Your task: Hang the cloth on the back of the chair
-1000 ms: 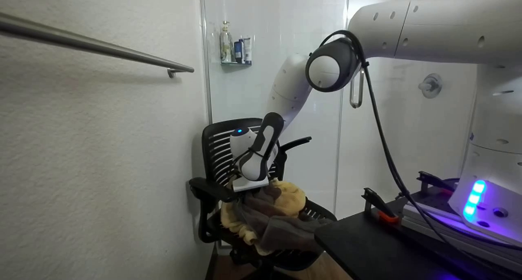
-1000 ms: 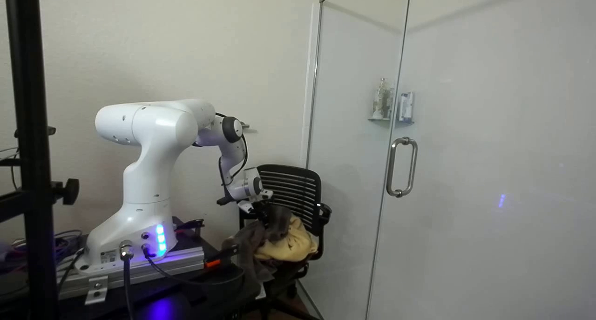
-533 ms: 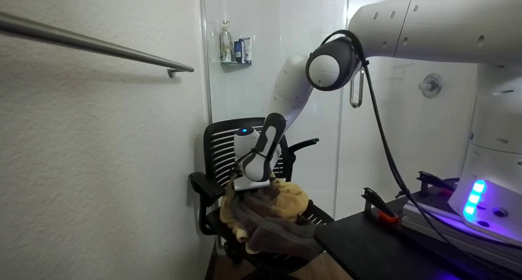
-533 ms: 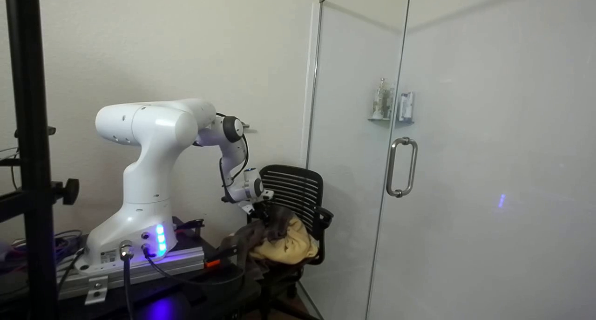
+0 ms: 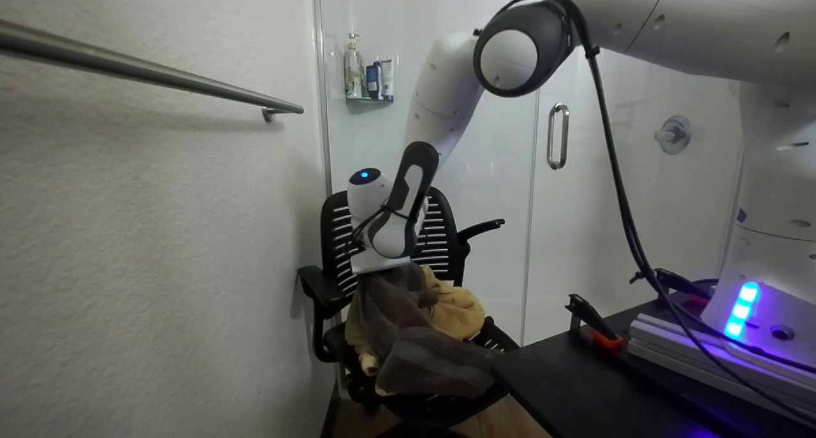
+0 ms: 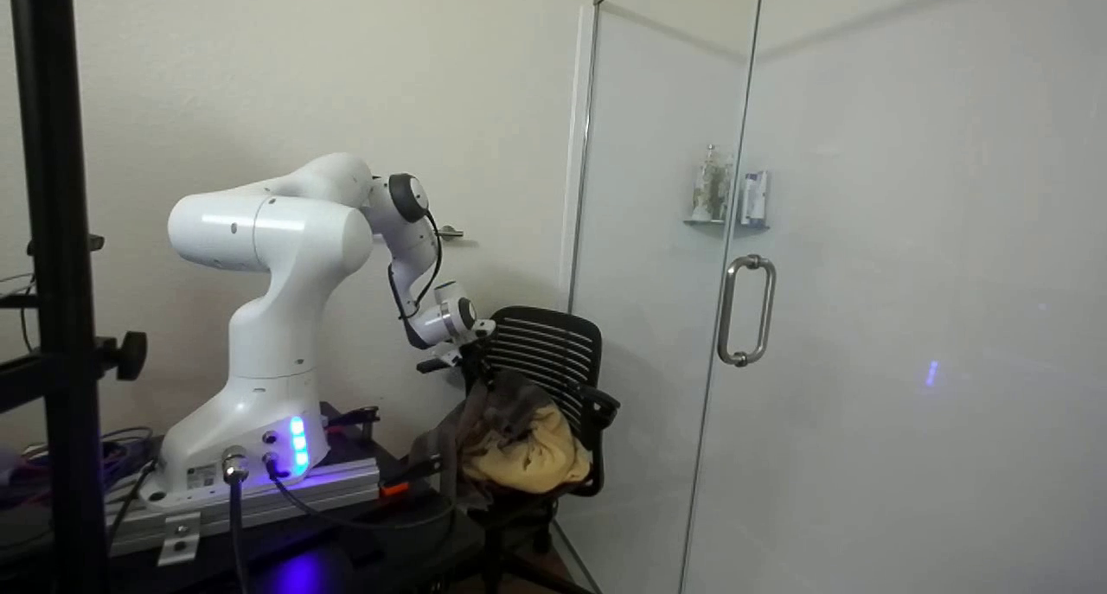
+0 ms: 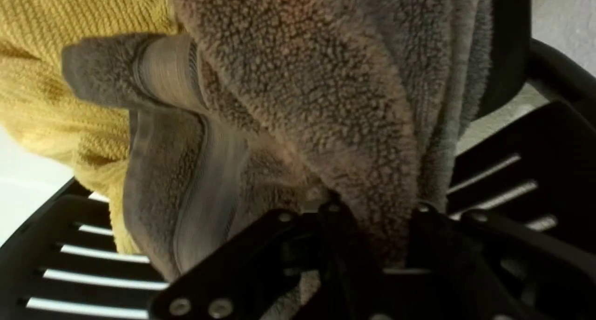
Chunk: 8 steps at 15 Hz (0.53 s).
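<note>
A grey-brown fleecy cloth (image 5: 427, 358) lies on the seat of a black office chair and drapes towards the black table. A yellow cloth (image 5: 459, 310) lies partly under it. Both cloths also show in an exterior view (image 6: 519, 399). The chair's slatted back (image 5: 440, 234) stands upright just behind my gripper. In the wrist view, my gripper (image 7: 378, 210) is shut on a bunched fold of the grey-brown cloth (image 7: 326, 91). The fold rises from the seat to the fingers, below the top of the chair back (image 6: 553, 339). The fingertips are hidden by cloth in an exterior view.
The chair's armrests (image 5: 322, 291) stand on both sides of the seat. A wall with a metal towel bar (image 5: 153, 71) is close to the chair. A glass shower door with a handle (image 6: 745, 310) stands beside it. The black table (image 5: 574, 374) reaches the chair's front.
My arm has risen, lifting the held part of the grey-brown cloth from the seat. The gripper also shifted slightly towards the wall with the bar. The chair has turned or shifted slightly.
</note>
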Tool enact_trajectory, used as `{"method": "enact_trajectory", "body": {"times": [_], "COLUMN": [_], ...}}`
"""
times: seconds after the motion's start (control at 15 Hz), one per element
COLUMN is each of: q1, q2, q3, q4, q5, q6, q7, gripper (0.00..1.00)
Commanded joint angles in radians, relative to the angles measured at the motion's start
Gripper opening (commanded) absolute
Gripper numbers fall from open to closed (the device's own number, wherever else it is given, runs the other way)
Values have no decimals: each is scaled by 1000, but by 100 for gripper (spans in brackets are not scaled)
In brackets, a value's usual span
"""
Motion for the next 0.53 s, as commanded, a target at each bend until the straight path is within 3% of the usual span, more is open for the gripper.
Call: {"method": "enact_trajectory", "body": {"times": [0.0, 0.47], "q1": [211, 664], "q2": [-173, -324], "q3": [-154, -530], "q4": [-205, -473], "q5": [-19, -89], "q6": [-44, -60], "q7": [89, 303], "gripper": [0, 0]}}
